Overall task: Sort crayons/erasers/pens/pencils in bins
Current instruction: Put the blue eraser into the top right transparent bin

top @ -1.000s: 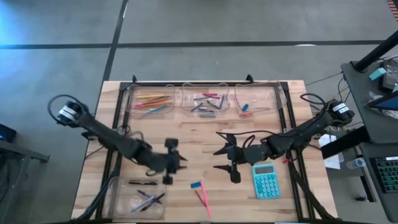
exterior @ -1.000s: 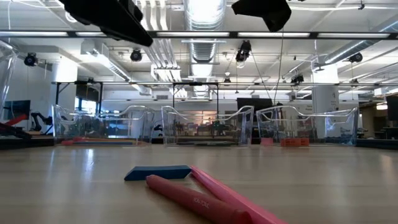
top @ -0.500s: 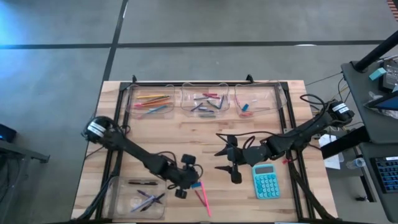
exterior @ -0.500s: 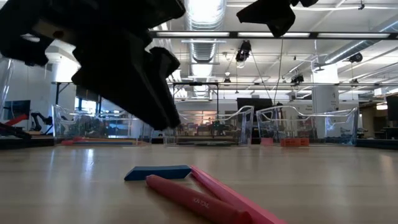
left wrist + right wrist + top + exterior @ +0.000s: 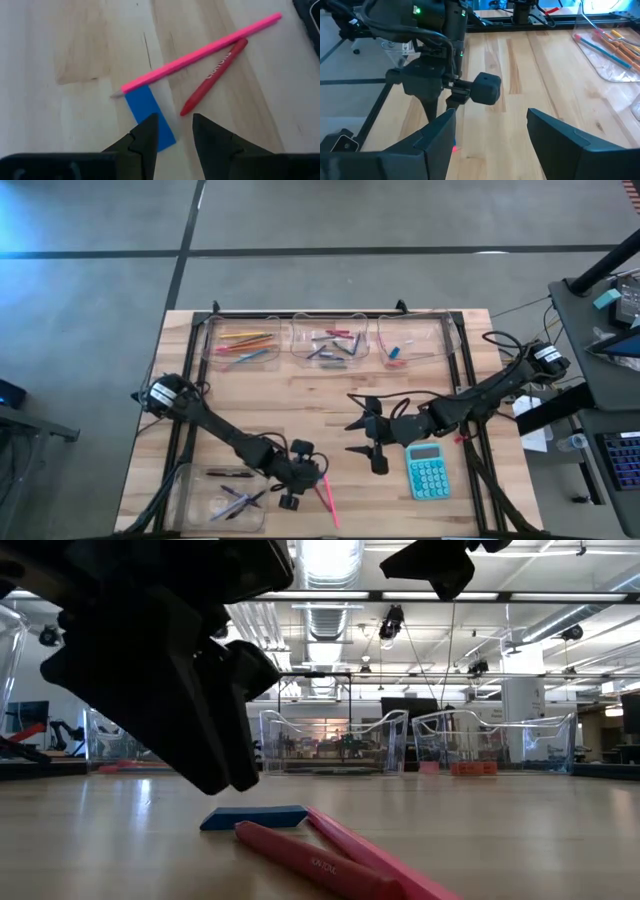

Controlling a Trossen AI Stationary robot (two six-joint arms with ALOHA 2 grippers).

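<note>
A flat blue eraser point(image 5: 148, 112) lies on the table near the front edge. A pink pencil point(image 5: 200, 51) and a red crayon point(image 5: 214, 75) lie just beside it. My left gripper point(image 5: 175, 131) hangs open, slanting down just above the eraser's near end, one finger over it and the other beside it; in the low view the fingers point(image 5: 215, 775) stand clear of the table. In the high view the gripper point(image 5: 310, 475) hides most of the eraser. My right gripper point(image 5: 352, 437) waits open above the table's middle, holding nothing.
Three clear bins stand along the far edge, holding pencils point(image 5: 240, 340), crayons point(image 5: 335, 342) and erasers point(image 5: 405, 345). A fourth bin point(image 5: 190, 498) with pens is at the near left. A teal calculator point(image 5: 428, 471) lies at the near right, below my right gripper.
My left gripper has travelled toward the table's near and right edges and sunk, tipping further downward, until it stands just over the blue eraser. The eraser, pencil and crayon have not moved.
</note>
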